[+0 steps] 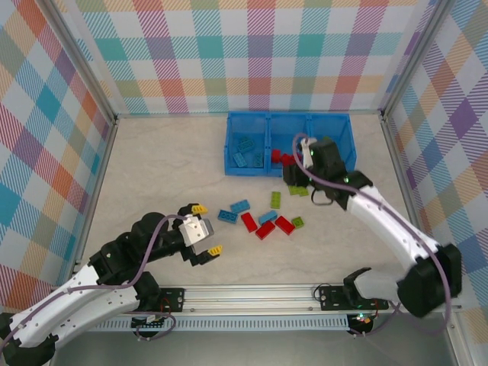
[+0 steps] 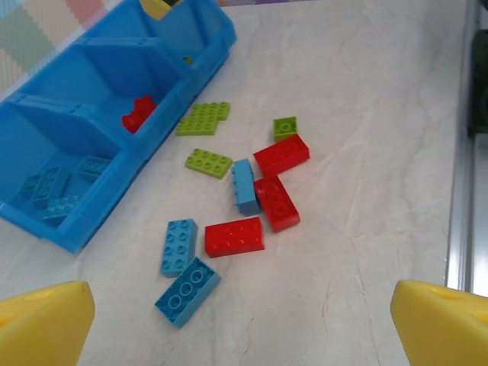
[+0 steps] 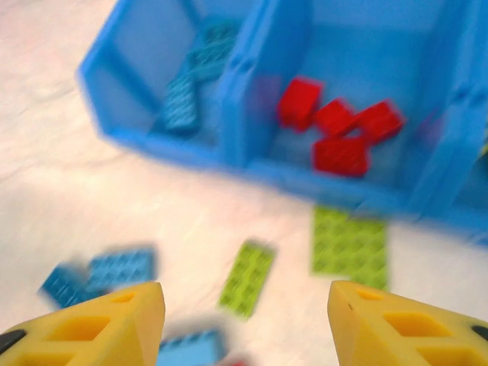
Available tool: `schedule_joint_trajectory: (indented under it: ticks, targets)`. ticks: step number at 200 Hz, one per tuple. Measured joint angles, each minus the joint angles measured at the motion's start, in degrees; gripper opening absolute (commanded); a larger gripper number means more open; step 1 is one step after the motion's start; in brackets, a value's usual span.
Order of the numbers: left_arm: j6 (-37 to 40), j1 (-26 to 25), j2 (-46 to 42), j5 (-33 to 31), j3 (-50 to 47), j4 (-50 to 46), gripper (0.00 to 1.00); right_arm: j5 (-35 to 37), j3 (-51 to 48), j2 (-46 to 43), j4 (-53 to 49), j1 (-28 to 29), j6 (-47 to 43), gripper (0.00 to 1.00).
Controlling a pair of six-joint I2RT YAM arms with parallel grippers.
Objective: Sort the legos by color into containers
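Your right claw (image 3: 244,320) hangs just in front of the blue tray (image 1: 259,115), at the near wall of its middle compartment. Its yellow fingers (image 3: 99,324) stand apart with nothing between them, so it is released. The wrist view there is blurred, but you can make out four red bricks (image 3: 335,133) lying in that middle compartment. Several blue bricks (image 1: 245,151) lie in the compartment at the tray's left end. The compartment at the tray's right end is mostly hidden behind the arm, so you cannot tell what it holds.

A flat lime green plate (image 2: 203,118) lies on the worktop (image 1: 152,152), just beside the tray's near wall. A green brick (image 2: 208,162) and a small green square piece (image 2: 285,126) lie a little further out from the tray. Beyond these sits a loose cluster of three red bricks (image 2: 276,202) and three blue bricks (image 2: 178,246), some of them touching.

Your left claw (image 1: 206,229) is well apart from the tray, past that cluster, spread wide and empty.
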Motion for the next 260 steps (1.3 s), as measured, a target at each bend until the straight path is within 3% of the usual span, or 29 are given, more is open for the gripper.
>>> schedule_joint_trajectory:
  ticks: [20, 52, 122, 178, 208, 232, 260]
  targets:
    - [1.68, 0.00, 0.90, 1.57, 0.00, -0.20, 1.00, -1.75, -5.64, -4.24, -3.74, 5.51, 2.82, 0.60]
    - [3.15, 0.00, 2.95, 2.45, 0.00, -0.92, 1.00, -1.18, -8.98, -2.10, -11.32, 9.90, 5.49, 0.61]
    - [3.78, 0.00, 3.45, 1.38, 0.00, -1.99, 1.00, 6.14, 1.42, 21.33, -20.72, 14.08, -2.93, 0.64]
    - [4.02, 0.00, 3.19, 0.35, 0.00, -2.16, 1.00, 10.71, 6.64, 28.98, -22.27, 14.69, -11.15, 0.66]
    - [4.22, 0.00, 3.19, 0.31, 0.00, -2.27, 1.00, 11.89, 8.72, 33.46, -22.77, 14.69, -13.35, 0.58]
    - [4.46, 0.00, 3.13, 0.09, 0.00, -2.71, 1.00, 11.23, 8.74, 34.93, -22.80, 14.69, -14.40, 0.42]
    - [4.85, 0.00, 3.06, -0.13, 0.00, -2.97, 1.00, 9.60, 8.39, 34.69, -21.79, 14.75, -14.29, 0.37]
